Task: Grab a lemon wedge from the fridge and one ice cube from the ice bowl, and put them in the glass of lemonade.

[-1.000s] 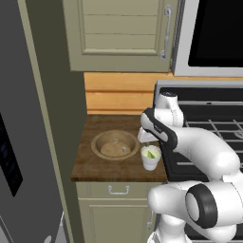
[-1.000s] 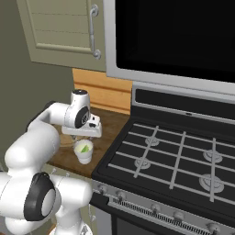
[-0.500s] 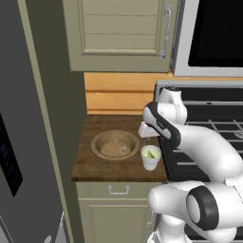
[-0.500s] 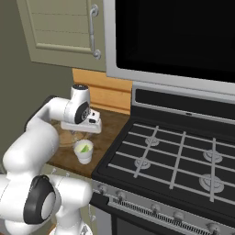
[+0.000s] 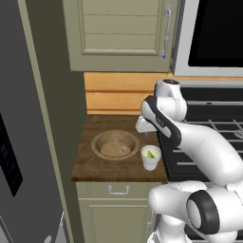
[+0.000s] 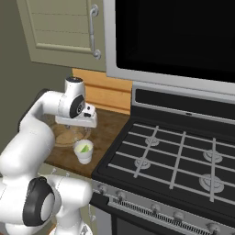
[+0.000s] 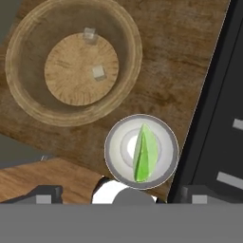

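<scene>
Item, counter niche between fridge and stove. Leftmost, the fridge (image 5: 21,142): grey steel, door shut as far as the left base view shows, black dispenser panel at its edge. Next, on the dark wooden counter (image 5: 90,166), the ice bowl (image 7: 21,102): wide, shallow, tan-brown, holding two small ice cubes (image 7: 98,71) on its flat floor, one near the centre and one toward the far rim, apart from each other. Just beside the bowl toward the stove, not touching it, the glass of lemonade (image 7: 114,163): whitish tumbler holding a green lemon wedge (image 7: 144,153), its long axis running roughly from the near rim to the far rim in the hand view. Rightmost, the black gas stove (image 6: 183,160), close beside the glass. The gripper (image 6: 77,122) hangs above the glass and bowl, jaws wide apart, holding nothing. Judgement: wedge delivered, ice cube outstanding. The bowl lies from the gripper away from the stove, toward the fridge; the centre cube looks the easier pick, being clear of the wall.
</scene>
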